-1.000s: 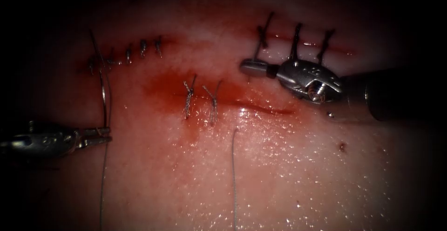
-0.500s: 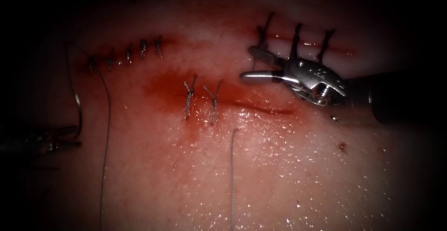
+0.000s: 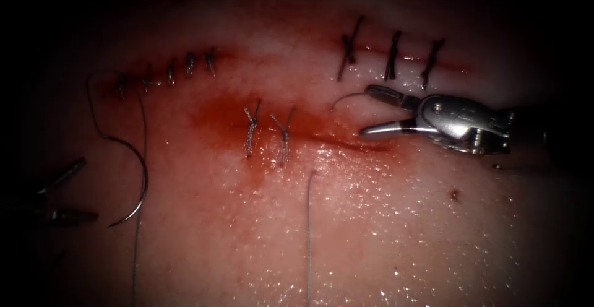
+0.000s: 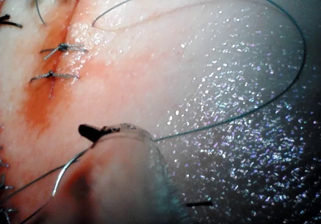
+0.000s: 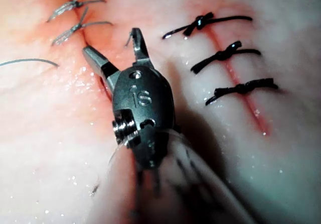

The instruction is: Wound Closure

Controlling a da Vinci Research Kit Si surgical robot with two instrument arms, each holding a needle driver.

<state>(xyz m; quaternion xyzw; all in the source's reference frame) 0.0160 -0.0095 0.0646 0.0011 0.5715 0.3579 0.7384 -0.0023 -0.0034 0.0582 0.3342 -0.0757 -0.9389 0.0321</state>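
While the tissue (image 3: 371,233) lies wet and glistening under the light, it carries several cuts: a stitched one at the upper left, another closed with three dark stitches (image 3: 391,54) at the upper right, and a central cut (image 3: 346,141) in a patch of red fluid (image 3: 216,115), crossed toward its left end by two pale stitches (image 3: 266,130) and bare to the right of them. The right end effector (image 3: 370,109) comes in from the right and sits just above the bare part of the central cut, below the dark stitches; its jaws stand spread apart and grip nothing, with a short curl of thread end (image 3: 346,98) just beside the upper jaw. The left end effector (image 3: 77,189) lies in shadow at the far left, its jaws also spread apart and empty. The needle (image 3: 137,183) lies free on the tissue surface just to the right of those jaws, left of the central cut and not in the tissue. Its thread (image 3: 141,127) runs up to the stitched cut at the upper left. The loose tail of the same thread (image 3: 309,233) runs down from below the central cut.
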